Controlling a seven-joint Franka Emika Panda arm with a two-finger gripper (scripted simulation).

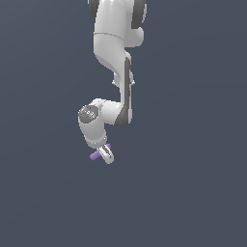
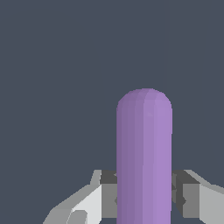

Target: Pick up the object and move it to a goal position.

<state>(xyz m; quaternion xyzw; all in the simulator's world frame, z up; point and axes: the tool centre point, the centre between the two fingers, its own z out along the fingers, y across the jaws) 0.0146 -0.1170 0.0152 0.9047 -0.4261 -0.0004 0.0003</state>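
The object, a small light-purple cylindrical stick [image 1: 95, 155], is held between the white fingers of my gripper [image 1: 104, 153] at the end of the bent white arm. In the exterior view one purple end sticks out toward that view's left, and a small bit shows on the other side of the fingers. The wrist view shows the stick [image 2: 144, 157] large and close, with a rounded end, clamped from both sides by the grey pads [image 2: 109, 192]. The gripper [image 2: 144, 197] is shut on it.
A plain dark blue-grey surface fills both views. No other objects, containers or edges show. The white arm [image 1: 113, 53] comes down from the upper edge of the exterior view.
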